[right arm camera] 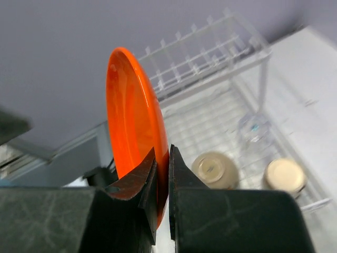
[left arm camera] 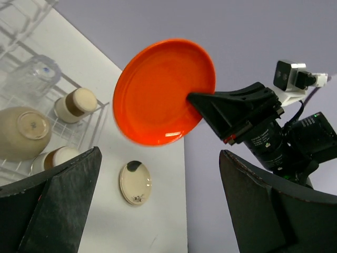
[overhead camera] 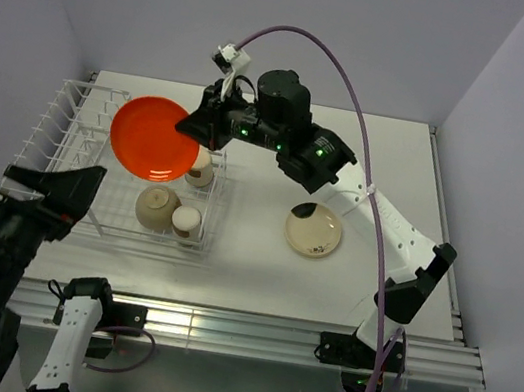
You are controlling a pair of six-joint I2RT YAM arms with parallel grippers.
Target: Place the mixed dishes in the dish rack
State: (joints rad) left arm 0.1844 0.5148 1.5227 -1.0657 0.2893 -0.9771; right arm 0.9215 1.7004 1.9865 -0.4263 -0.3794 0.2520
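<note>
Spreading over the left half of the white table (overhead camera: 260, 267), the white wire dish rack (overhead camera: 62, 120) has its row of upright plate slots on the far left and its low basket part to the right of them. The right arm reaches from its base across the table to the rack. Its right gripper (right arm camera: 162, 158) is clamped on the rim of the glossy orange plate (overhead camera: 151, 136), one finger on each face. The plate hangs in the air on edge, nearly upright, above the basket's far side and touching no wire.

The left gripper (left arm camera: 160, 152) hovers at the rack's near left corner with its jaws spread wide and nothing between them. It faces the upper side of the plate.

In the basket, the cream-white bowl (overhead camera: 157, 206) sits upside down with its foot ring up. The cream shallow dish (overhead camera: 314, 231), with brown marks on it, lies flat on the table to the right of the rack, well apart from it. One small tan cup (overhead camera: 187, 220) stands just beside the bowl on its right, and the other tan cup (overhead camera: 201, 167) is further back, under the plate's lower edge. The small clear glass (left arm camera: 31, 76) is in the basket beyond the bowl. It is too faint to tell which way up it stands.
</note>
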